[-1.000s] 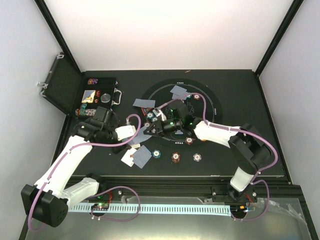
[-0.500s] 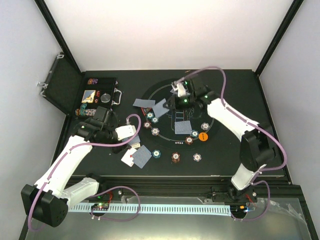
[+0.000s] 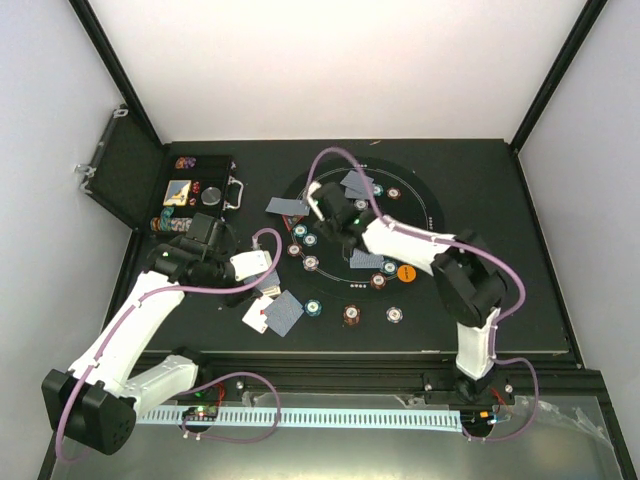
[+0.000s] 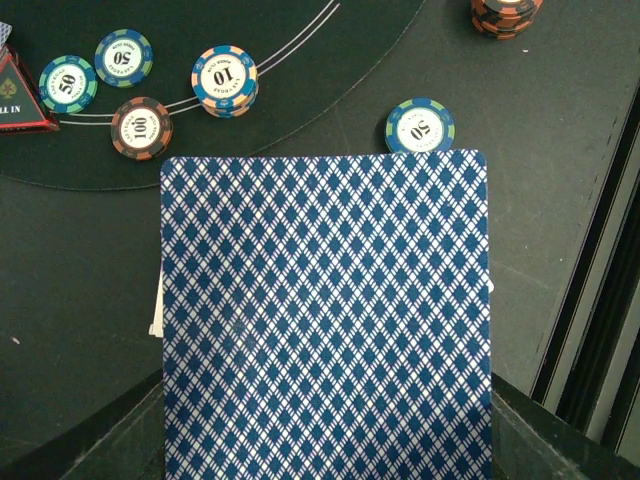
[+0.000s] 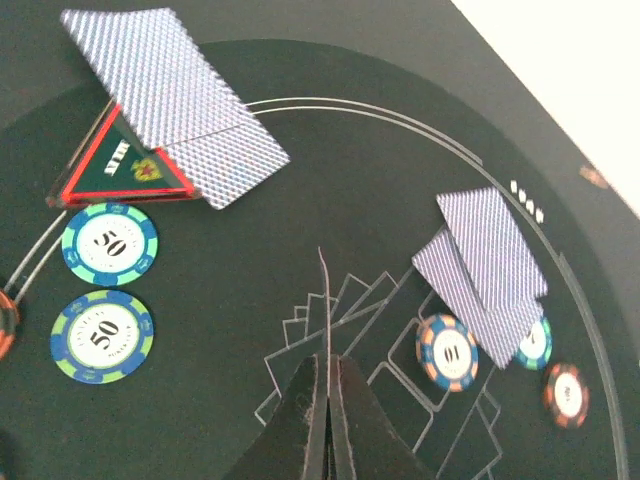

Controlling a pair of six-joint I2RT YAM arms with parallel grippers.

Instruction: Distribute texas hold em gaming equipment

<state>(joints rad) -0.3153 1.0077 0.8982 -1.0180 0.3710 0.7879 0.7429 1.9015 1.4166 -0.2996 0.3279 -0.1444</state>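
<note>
The left gripper is holding the deck of cards flat, backs up, just outside the mat near a 50 chip, likely so the right gripper can draw cards from it. The right gripper is hovering over the mat's centre, jaws pressed together. A sliver between them may be a card edge-on; I cannot tell. 4 dealt cards are lying beyond.

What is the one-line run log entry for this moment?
left gripper: shut on blue-backed deck | right gripper: shut on apparent edge-on card | mat: chips, cards laid out
</note>
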